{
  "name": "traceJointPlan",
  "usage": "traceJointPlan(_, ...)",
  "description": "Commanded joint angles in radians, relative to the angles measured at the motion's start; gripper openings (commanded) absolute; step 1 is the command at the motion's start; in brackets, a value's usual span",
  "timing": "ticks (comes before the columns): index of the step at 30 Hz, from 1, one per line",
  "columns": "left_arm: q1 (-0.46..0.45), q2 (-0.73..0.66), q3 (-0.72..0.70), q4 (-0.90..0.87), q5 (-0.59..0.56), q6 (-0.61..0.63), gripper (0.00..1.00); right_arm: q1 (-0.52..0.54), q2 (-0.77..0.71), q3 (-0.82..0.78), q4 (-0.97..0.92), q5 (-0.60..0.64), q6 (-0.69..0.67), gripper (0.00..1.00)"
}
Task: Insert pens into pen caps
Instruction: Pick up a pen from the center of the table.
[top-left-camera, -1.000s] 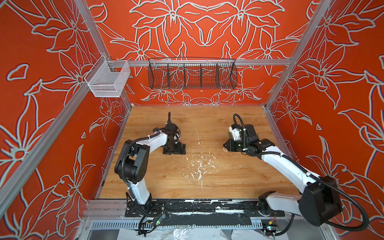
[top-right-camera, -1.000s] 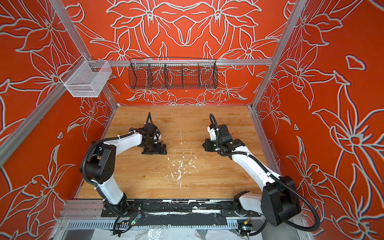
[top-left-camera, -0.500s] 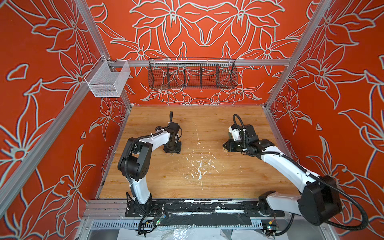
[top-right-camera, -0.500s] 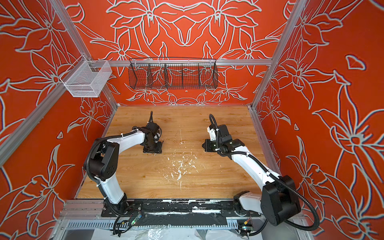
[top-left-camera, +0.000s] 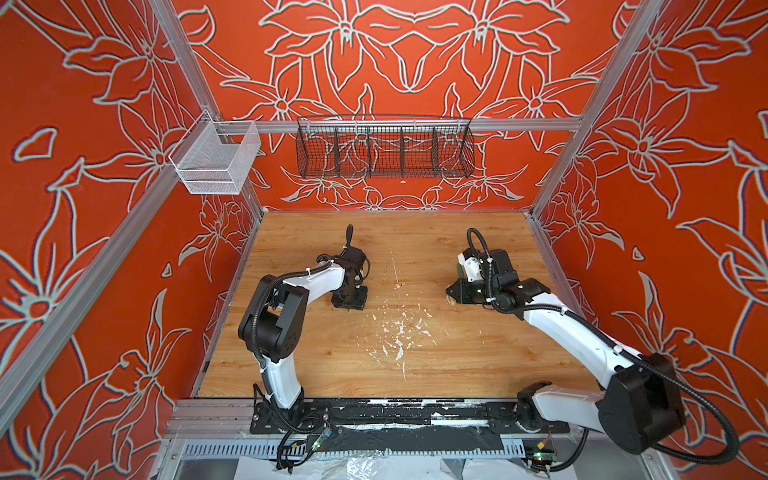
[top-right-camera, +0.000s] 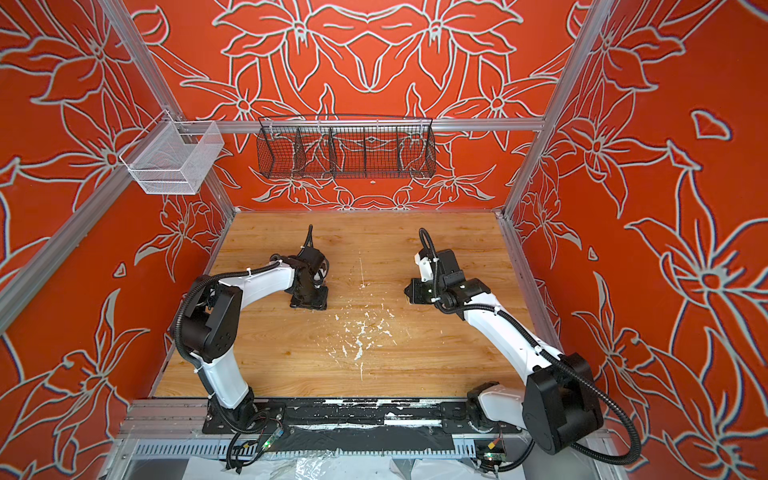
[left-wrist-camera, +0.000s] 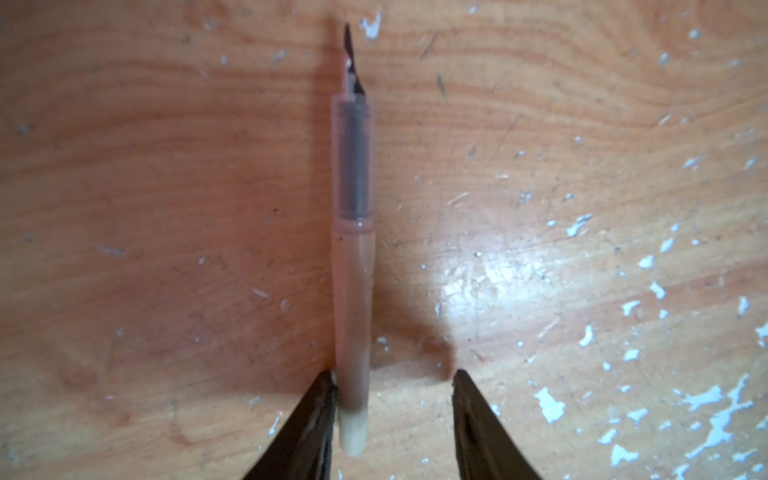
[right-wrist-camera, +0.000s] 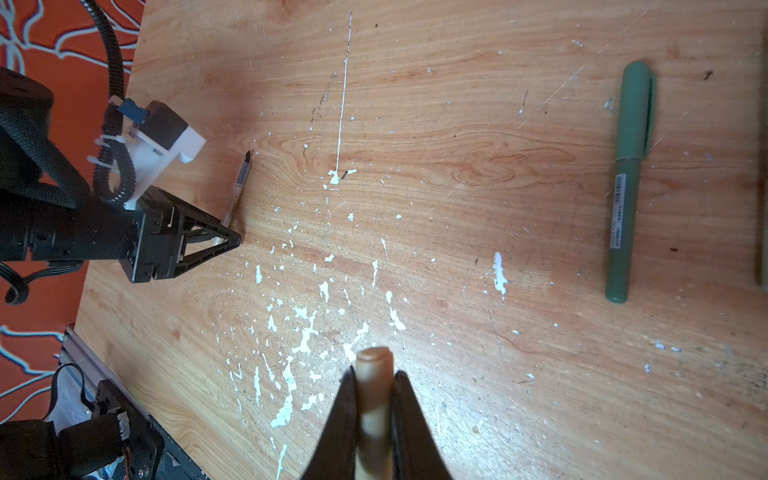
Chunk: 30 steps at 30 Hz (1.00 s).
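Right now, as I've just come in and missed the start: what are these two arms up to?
The left gripper is down at the wooden table, jaws open either side of the back end of an uncapped tan pen lying there; one finger touches it, so no grip yet. The right gripper is shut on the tan cap. A dark green pen, already capped, lies apart from both.

The left gripper (left-wrist-camera: 392, 374) has drawn its jaws in from wide-spread to partway shut around the tan pen (left-wrist-camera: 353, 270). One finger (left-wrist-camera: 316, 415) now touches the barrel and the other stands off with a gap. In a top view its head (top-left-camera: 350, 298) looks narrower.
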Motion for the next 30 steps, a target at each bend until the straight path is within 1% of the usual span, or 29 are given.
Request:
traceJointPlan(1,-0.003,0.002,-0.020,-0.038,-0.016,-0.010,0.42,0.000,-0.018,-0.015,0.014,-0.003,0.016,0.00)
traceJointPlan(3,-0.003,0.019,-0.009,-0.038,-0.051,-0.014,0.39,0.000,-0.018,-0.015,0.016,-0.005,0.018,0.00)
traceJointPlan(5,-0.003,0.038,0.011,-0.048,-0.054,-0.017,0.31,0.000,-0.016,-0.015,0.017,-0.009,0.018,0.00)
traceJointPlan(7,-0.004,0.046,0.019,-0.047,-0.045,-0.013,0.28,-0.001,-0.019,-0.017,0.017,-0.009,0.018,0.00)
traceJointPlan(13,-0.005,0.044,0.014,-0.050,-0.061,-0.010,0.17,-0.001,-0.027,-0.022,0.020,0.003,0.019,0.00)
traceJointPlan(15,-0.005,0.045,0.016,-0.047,-0.062,-0.010,0.08,0.000,-0.026,-0.020,0.023,0.004,0.020,0.00)
traceJointPlan(18,-0.005,0.036,0.017,-0.033,-0.051,-0.009,0.01,-0.001,-0.029,-0.014,0.025,0.005,0.021,0.00)
traceJointPlan(22,-0.005,0.019,0.019,-0.026,-0.038,-0.005,0.00,0.000,-0.043,-0.010,0.025,0.020,0.023,0.00)
traceJointPlan(26,-0.018,-0.039,0.023,-0.019,0.017,0.009,0.00,-0.002,-0.067,-0.006,0.044,0.027,0.034,0.00)
traceJointPlan(28,-0.039,-0.088,0.029,-0.013,0.060,0.018,0.00,-0.002,-0.087,-0.005,0.068,0.033,0.044,0.00)
traceJointPlan(30,-0.082,-0.143,0.043,-0.006,0.104,0.032,0.00,-0.001,-0.119,0.003,0.094,0.044,0.054,0.00)
